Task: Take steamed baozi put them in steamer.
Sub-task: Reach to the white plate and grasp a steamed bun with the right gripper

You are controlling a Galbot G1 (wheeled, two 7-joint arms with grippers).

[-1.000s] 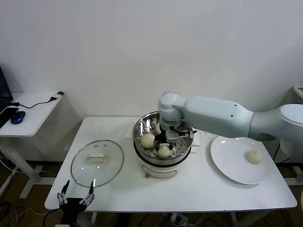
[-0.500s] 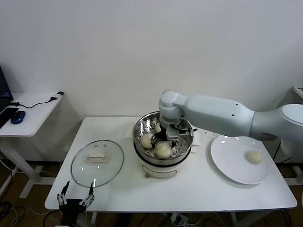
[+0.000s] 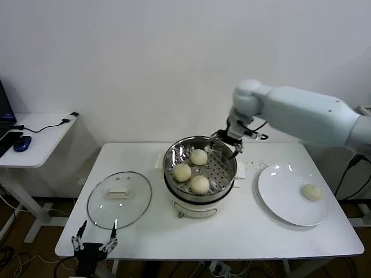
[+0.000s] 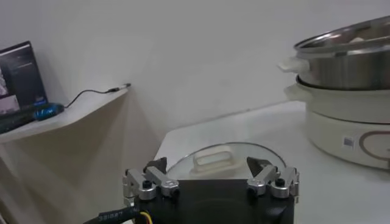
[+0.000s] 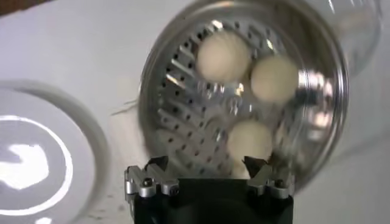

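Observation:
The steamer (image 3: 227,177) stands mid-table, a shiny perforated basket on a white cooker base. Three cream-white baozi lie in it, at the back (image 3: 199,157), at the left (image 3: 182,172) and at the front (image 3: 200,184). A further baozi (image 3: 312,192) sits on the white plate (image 3: 284,200) to the right. My right gripper (image 3: 232,139) hangs open and empty above the steamer's back right rim. From the right wrist, the three baozi (image 5: 223,56) (image 5: 274,79) (image 5: 250,139) lie in the steamer (image 5: 183,109), beyond my open right gripper (image 5: 207,164). My left gripper (image 3: 93,244) is parked open above the table's front left edge.
A round glass lid (image 3: 119,198) lies flat on the table left of the steamer, also seen ahead of my left gripper (image 4: 210,165) as the lid (image 4: 219,159). A side table (image 3: 35,139) with a cable and a mouse stands far left.
My right gripper has opened, risen out of the steamer and drawn back to the right. The baozi it was over now lies uncovered at the basket's back. The left arm has not moved.

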